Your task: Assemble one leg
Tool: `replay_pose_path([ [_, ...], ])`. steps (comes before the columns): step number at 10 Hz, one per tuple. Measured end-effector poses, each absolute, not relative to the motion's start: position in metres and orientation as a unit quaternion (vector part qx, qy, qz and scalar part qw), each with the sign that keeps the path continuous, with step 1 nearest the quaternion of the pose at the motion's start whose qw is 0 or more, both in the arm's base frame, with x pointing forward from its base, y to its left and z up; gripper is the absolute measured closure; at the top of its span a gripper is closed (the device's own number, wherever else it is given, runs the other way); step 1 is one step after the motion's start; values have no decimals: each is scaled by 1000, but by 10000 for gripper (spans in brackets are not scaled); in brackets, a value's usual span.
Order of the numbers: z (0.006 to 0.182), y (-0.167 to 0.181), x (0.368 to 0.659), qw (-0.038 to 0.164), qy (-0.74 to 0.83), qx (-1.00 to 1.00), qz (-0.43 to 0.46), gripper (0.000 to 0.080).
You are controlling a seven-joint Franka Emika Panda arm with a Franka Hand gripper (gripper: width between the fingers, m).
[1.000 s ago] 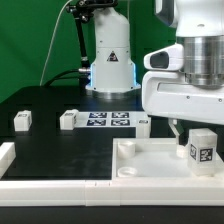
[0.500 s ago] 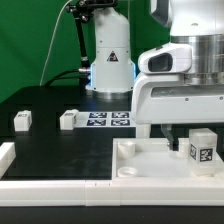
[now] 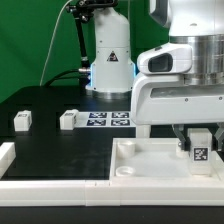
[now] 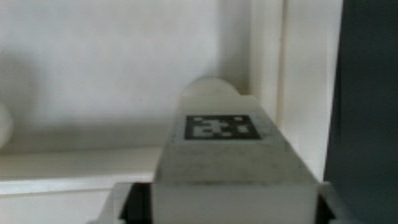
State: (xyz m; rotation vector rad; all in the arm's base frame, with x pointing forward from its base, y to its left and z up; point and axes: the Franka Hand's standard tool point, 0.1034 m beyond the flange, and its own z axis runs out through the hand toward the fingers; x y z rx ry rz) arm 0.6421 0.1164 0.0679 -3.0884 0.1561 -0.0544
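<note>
The leg (image 3: 201, 145), a small white block with a black-and-white tag facing the camera, stands on the large white tray-like part (image 3: 150, 165) near its right side in the exterior view. My gripper (image 3: 199, 140) has closed on it, with one dark finger on each side of the block. In the wrist view the leg (image 4: 228, 140) fills the space between the jaws with no gap showing on either side, its tag (image 4: 222, 126) facing up. The leg's base still rests on the tray.
Two more small white blocks (image 3: 22, 120) (image 3: 68, 119) lie on the black table at the exterior view's left. The marker board (image 3: 108, 120) lies behind the tray, with another small white part (image 3: 143, 124) beside it. A white rail (image 3: 8, 158) borders the front left.
My gripper has closed on the leg, so its fingers now flank the block. The leg has turned, so that its tag now faces the camera.
</note>
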Motion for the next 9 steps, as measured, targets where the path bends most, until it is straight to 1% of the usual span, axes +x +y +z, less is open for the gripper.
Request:
replay_pose_path([
  [2, 67, 117, 643, 28, 176, -984, -19, 509],
  [5, 66, 112, 643, 45, 369, -928, -12, 509],
  [9, 66, 112, 641, 44, 530, -847, 0, 509],
])
